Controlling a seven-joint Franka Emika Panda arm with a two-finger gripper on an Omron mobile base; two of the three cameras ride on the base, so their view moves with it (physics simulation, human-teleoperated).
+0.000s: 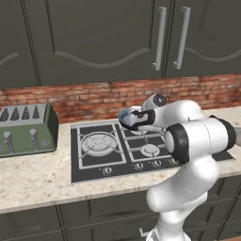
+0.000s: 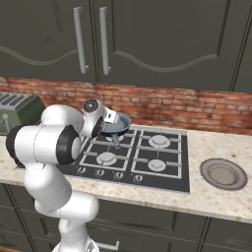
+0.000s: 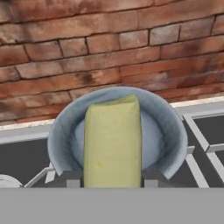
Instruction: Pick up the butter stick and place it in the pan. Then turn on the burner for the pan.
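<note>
In the hand view the pale-yellow butter stick (image 3: 113,144) stands between my two grey finger tips, with my gripper (image 3: 112,177) shut on it. Just beyond it lies the pan (image 3: 171,131), blue-grey with a lighter rim, its bowl seen behind the stick. The pan (image 1: 127,116) sits at the back of the black cooktop (image 1: 84,160), against the brick wall. My hand (image 2: 104,124) hovers at the pan's (image 2: 121,124) near side, and the pan's thin handle (image 2: 116,141) points toward the front. The burner under the pan is hidden.
A green toaster (image 1: 26,129) stands left of the cooktop. A wide ringed burner (image 1: 98,142) and small burner caps (image 2: 160,141) are uncovered, with knobs (image 2: 118,175) along the front edge. A round grey dish (image 2: 224,172) rests on the counter to the right.
</note>
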